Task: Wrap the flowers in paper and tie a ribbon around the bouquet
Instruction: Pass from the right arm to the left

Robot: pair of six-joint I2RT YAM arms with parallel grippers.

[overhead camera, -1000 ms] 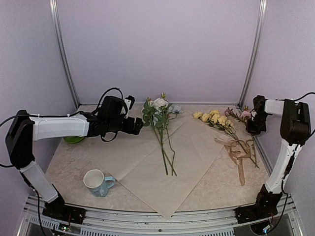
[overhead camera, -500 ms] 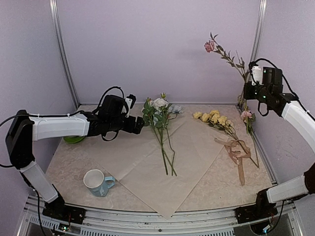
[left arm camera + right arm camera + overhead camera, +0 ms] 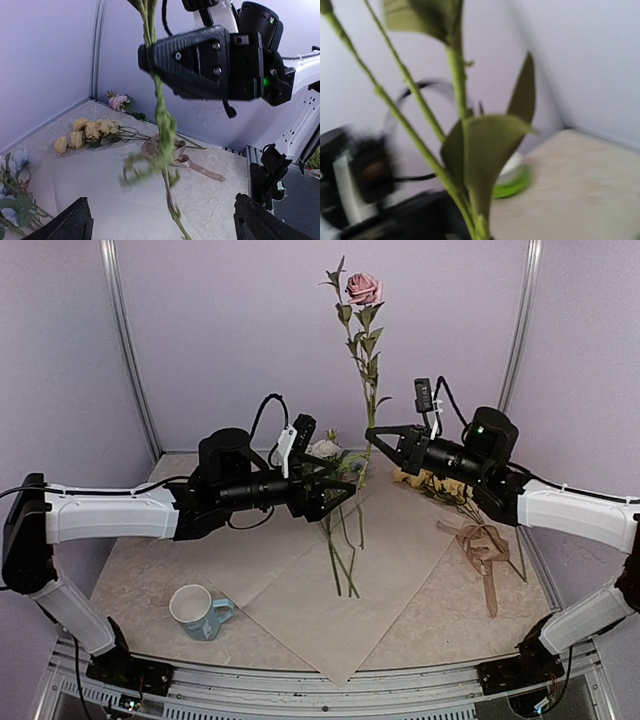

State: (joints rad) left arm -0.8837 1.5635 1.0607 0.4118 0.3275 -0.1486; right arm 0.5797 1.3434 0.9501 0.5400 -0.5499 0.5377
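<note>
My right gripper [image 3: 373,432] is shut on the stem of a pink rose [image 3: 363,287], which it holds upright above the peach paper [image 3: 300,585]. The stem's lower end [image 3: 360,530] hangs free. Facing it from the left, my left gripper [image 3: 345,493] is open and empty. In the left wrist view the stem [image 3: 163,120] dangles ahead between the fingers [image 3: 70,225], under the right gripper [image 3: 200,62]. White and blue flowers [image 3: 325,452] lie on the paper. Yellow flowers [image 3: 85,131] and the tan ribbon [image 3: 485,548] lie to the right. The right wrist view shows stem and leaves [image 3: 485,150], with the left gripper and the green dish behind.
A white and blue mug [image 3: 197,608] stands at the front left, just off the paper's edge. A green dish [image 3: 516,182] sits at the back left. Another pink flower [image 3: 119,101] lies by the far wall. Metal posts [image 3: 128,360] frame the back corners.
The right arm swung from the right wall up and over to the middle, lifting the pink rose upright. The left arm reached right toward the stem, its jaws still open.
</note>
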